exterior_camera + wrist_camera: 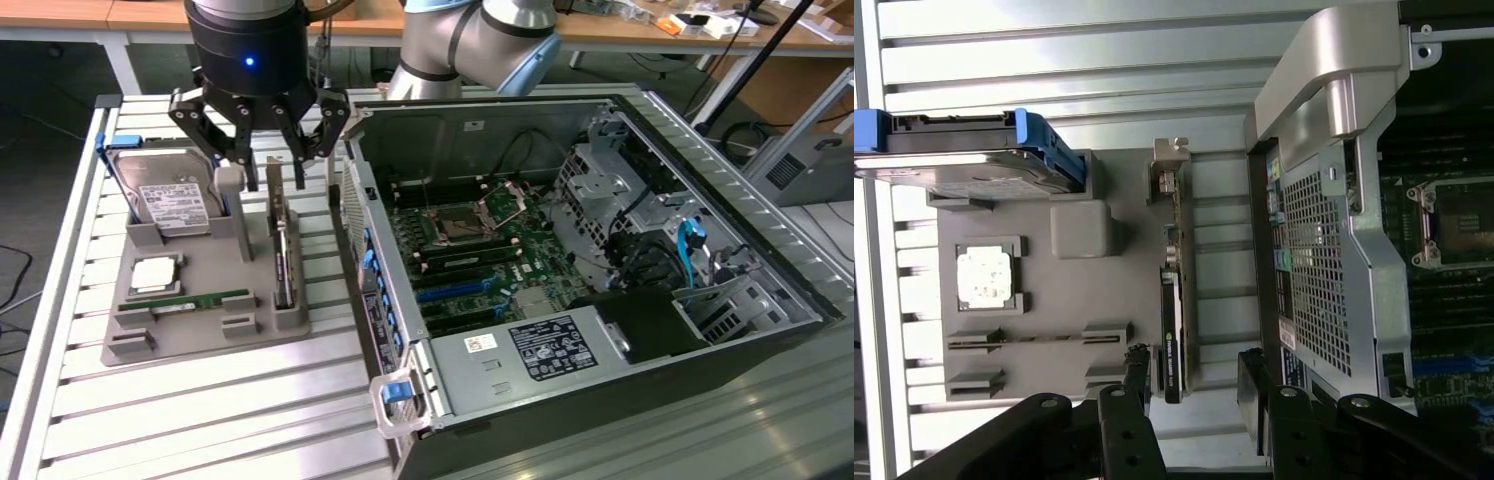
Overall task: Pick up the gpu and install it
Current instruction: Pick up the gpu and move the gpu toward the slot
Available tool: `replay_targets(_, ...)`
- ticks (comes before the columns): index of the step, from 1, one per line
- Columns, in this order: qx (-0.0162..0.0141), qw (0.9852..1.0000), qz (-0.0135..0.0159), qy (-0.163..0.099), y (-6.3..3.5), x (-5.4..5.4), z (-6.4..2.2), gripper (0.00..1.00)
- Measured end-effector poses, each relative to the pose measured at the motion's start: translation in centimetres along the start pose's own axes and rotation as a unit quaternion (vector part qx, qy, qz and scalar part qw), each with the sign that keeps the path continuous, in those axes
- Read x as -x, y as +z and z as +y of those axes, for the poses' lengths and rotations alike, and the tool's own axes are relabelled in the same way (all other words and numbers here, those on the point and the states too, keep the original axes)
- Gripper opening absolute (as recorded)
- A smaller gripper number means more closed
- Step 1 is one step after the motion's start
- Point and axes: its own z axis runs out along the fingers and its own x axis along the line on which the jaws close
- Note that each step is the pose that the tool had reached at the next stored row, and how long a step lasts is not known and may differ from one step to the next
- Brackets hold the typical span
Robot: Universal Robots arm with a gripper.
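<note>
Fingers spread wide, holding nothing. gripper point(1194, 380) points straight down over the tray point(200, 335), with the arm point(474, 40) reaching in from behind the pc case point(694, 180).

gpu point(1172, 300) stands on edge in its tray slot. One end sits in the gap between the fingers point(1137, 375), closer to one of them. No contact that I can see.

Around it:
- case side wall point(1324, 250) just outside one finger, tight
- tray post point(1082, 228) outside the other finger
- hard drive point(167, 200) past that post, propped up on edge in its blue bracket
- cpu chip point(154, 272) flat and ram stick point(200, 300) on edge in the tray, well apart from the fingers

Count: 1 gpu, 1 hard drive, 1 cpu chip, 1 ram stick, 1 tray, 1 open case.
</note>
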Motion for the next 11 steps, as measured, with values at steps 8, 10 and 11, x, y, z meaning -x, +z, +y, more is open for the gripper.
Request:
replay_targets(8,0.0008,1.0000,0.0001,0.000,0.18,0.00,-0.03,0.48)
replay_targets(10,0.0011,1.0000,0.0001,0.000,0.25,-0.01,-0.04,0.48)
replay_targets(11,0.0013,1.0000,0.0001,0.000,0.29,-0.01,-0.04,0.48)
